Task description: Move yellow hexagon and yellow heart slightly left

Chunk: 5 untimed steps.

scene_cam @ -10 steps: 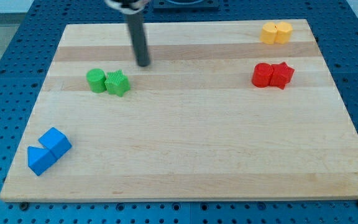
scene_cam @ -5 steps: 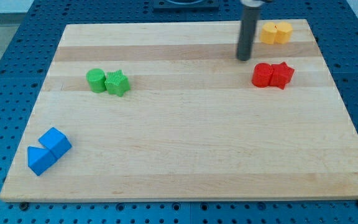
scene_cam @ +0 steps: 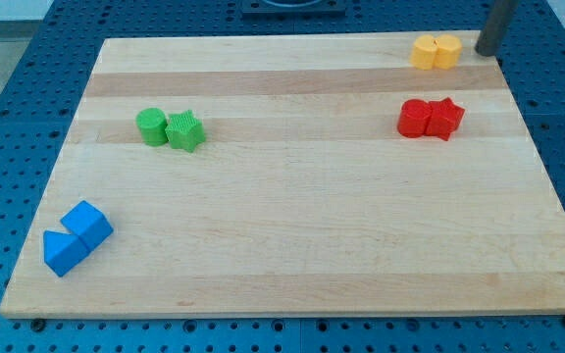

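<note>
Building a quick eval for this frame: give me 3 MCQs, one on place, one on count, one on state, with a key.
1. Where is my tip relative to the yellow pair?
A. On the view's right of it
B. On the view's left of it
C. Between the two blocks

2. How many blocks are on the board?
A. Six
B. Eight
C. Ten

3. How do the yellow hexagon and yellow heart sit?
A. Far apart
B. Stacked
C. Side by side, touching

Key: 1 A, the rod's end sits beyond the heart; 2 B, four colour pairs; 3 C, no gap visible between them.
</note>
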Available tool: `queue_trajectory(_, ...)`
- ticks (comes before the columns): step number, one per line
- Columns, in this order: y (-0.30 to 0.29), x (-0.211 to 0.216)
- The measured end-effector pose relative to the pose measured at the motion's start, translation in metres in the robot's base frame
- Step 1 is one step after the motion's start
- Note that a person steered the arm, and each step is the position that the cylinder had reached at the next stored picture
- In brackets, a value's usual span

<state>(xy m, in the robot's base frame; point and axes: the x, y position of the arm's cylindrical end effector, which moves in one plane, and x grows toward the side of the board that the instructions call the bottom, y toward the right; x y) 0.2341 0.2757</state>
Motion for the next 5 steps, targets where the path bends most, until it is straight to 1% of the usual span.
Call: queue_trajectory(5, -0.113, 0.0)
